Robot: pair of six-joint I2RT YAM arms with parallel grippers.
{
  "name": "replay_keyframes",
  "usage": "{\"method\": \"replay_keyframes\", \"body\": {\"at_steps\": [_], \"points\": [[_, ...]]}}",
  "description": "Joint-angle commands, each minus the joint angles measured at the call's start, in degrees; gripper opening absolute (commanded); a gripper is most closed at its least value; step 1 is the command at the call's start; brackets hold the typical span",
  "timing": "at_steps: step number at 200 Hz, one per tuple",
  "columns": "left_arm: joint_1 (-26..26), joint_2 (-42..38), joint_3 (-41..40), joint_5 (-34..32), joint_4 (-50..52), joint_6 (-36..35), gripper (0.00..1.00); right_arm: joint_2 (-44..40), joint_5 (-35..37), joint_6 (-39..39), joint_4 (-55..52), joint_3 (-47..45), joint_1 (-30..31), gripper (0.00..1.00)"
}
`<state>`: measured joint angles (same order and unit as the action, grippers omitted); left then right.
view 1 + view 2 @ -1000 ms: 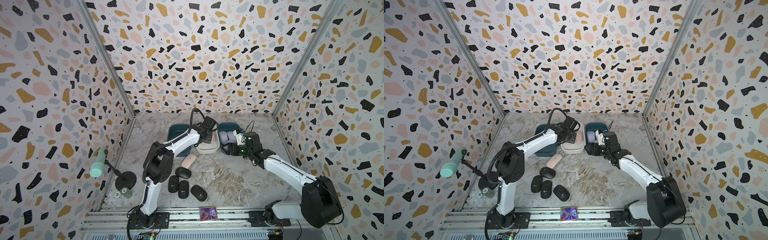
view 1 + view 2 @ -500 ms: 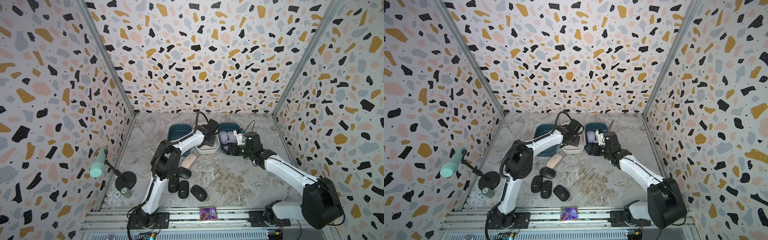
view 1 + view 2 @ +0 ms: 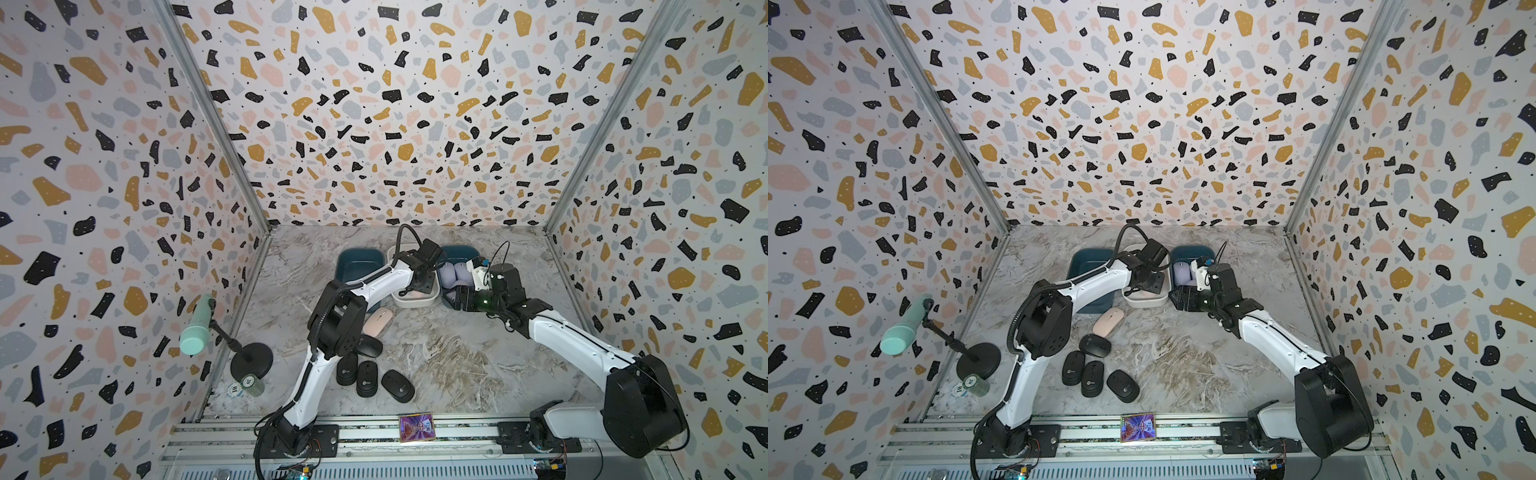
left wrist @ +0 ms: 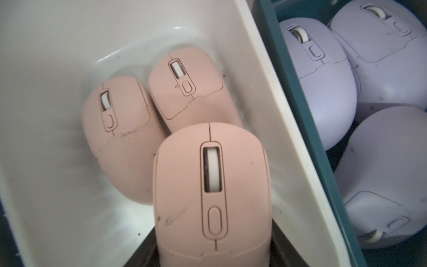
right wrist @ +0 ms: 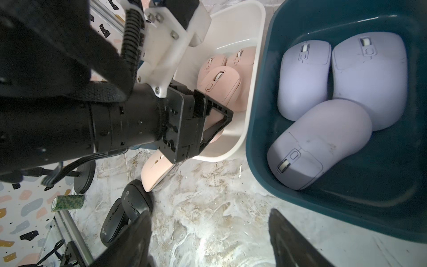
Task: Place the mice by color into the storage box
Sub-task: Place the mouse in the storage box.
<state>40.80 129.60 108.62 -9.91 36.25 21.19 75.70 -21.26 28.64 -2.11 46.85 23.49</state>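
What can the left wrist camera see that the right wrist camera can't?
Only the left wrist view shows the dark scuffs on the held pink mouse and the bare inside of the white bin beside it. Only the right wrist view shows the left end effector from outside, shut on that mouse, plus the black mice and a loose pink mouse on the table. Both show three pink mice at the white bin and three lilac mice in the teal bin.
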Motion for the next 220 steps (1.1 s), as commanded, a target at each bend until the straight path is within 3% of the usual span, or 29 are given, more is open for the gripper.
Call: {"method": "replay_keyframes", "body": {"at_steps": [1, 63, 137, 181, 220], "points": [[0.3, 0.8, 1.7, 0.3, 1.3, -0.2, 0.58, -0.2, -0.4, -0.3, 0.4, 0.2, 0.1, 0.80], [0.3, 0.8, 1.8, 1.4, 0.3, -0.2, 0.73, -0.4, -0.1, -0.6, 0.5, -0.1, 0.1, 0.80], [-0.2, -9.8, -2.2, -4.0, -5.0, 1.4, 0.74, -2.9, 1.1, -0.5, -0.4, 0.3, 0.0, 0.80], [-1.8, -22.1, -13.0, -6.7, -10.8, 3.2, 0.73, -3.6, 1.4, -0.1, -0.7, 0.7, 0.0, 0.80], [-2.3, -36.2, -29.0, -10.1, -15.6, 2.9, 0.73, -4.0, 2.2, 0.2, -0.2, -0.3, 0.1, 0.80]]}}
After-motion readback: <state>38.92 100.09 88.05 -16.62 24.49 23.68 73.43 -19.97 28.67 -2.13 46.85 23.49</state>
